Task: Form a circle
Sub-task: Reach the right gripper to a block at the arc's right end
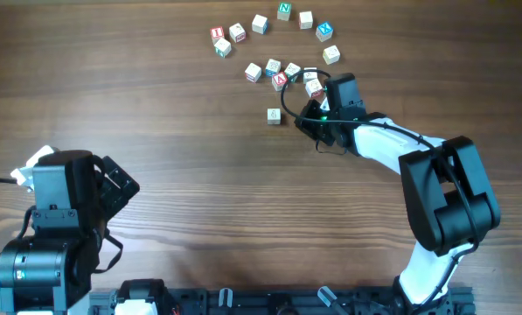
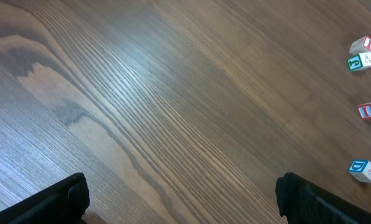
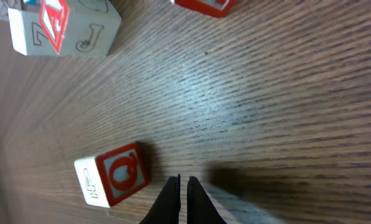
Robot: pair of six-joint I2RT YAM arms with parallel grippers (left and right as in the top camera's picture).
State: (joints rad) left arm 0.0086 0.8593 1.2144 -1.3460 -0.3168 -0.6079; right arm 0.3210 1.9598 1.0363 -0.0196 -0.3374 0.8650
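Your right claw (image 3: pixel 184 193) is pinched shut on nothing, tips just beside a red Q cube (image 3: pixel 117 177). Your left claw (image 2: pixel 182 186) gapes wide, idle, near left. The cubes (image 1: pixel 260 24) make only a far arc with strays inside. Next, probably, push the Q cube outward to close the circle.

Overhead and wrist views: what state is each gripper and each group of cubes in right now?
left gripper, open, holding nothing.
right gripper, shut, holding nothing.
Q cube, lying on the table beside the right gripper, not gripped.
arc of cubes, open curve, ring not closed.
clustered cubes, bunched below the arc.
lone cube, apart from the rest.
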